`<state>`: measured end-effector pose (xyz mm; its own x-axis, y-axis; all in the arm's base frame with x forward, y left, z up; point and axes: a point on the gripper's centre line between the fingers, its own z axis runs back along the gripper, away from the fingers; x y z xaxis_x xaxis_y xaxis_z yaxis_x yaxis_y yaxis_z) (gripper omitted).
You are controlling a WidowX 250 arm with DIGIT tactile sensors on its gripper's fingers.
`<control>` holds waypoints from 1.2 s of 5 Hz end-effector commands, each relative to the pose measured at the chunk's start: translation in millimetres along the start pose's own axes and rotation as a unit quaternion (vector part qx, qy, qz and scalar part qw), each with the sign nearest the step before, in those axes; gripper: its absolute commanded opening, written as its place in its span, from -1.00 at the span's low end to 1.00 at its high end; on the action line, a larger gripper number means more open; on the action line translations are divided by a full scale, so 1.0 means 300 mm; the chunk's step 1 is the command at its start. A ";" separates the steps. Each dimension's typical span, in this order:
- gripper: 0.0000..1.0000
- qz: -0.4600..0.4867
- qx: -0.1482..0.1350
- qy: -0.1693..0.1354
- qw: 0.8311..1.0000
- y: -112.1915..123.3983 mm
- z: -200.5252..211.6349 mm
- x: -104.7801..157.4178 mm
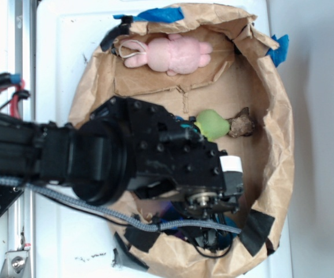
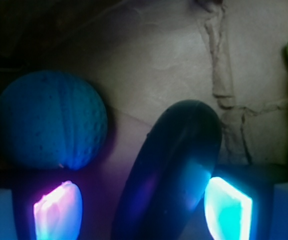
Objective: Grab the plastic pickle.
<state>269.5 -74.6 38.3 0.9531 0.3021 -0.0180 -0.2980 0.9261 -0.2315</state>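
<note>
In the wrist view the plastic pickle point(image 2: 171, 175), dark and glossy, lies lengthwise in the gap between the two fingers point(image 2: 54, 212), its rounded far end reaching out past their tips. The fingers stand spread on either side of it, one pad glowing pink and the other cyan; the cyan pad looks to be at the pickle's flank, though the dim light leaves contact uncertain, and the pink pad stands apart from it. Just beyond the pink finger sits the teal-blue dimpled ball point(image 2: 51, 120), close beside the pickle. All rests on creased brown paper point(image 2: 183, 55). From outside, the black arm point(image 1: 126, 153) hides the fingers; a fuzzy yellow-green toy point(image 1: 212, 123) and a pink plush bunny point(image 1: 169, 53) lie in the paper-lined basin point(image 1: 279, 145) on the white worktop point(image 1: 62, 63). No writing is legible.
</note>
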 end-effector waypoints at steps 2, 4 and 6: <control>1.00 -0.008 0.050 -0.021 0.999 0.056 -0.024 0.007; -1.00 0.002 0.035 -0.032 0.999 0.036 0.039 0.050; -1.00 -0.033 0.042 -0.094 0.994 0.090 0.263 0.112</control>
<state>281.4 -29.3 85.9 0.9608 0.2604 0.0952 -0.2477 0.9605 -0.1270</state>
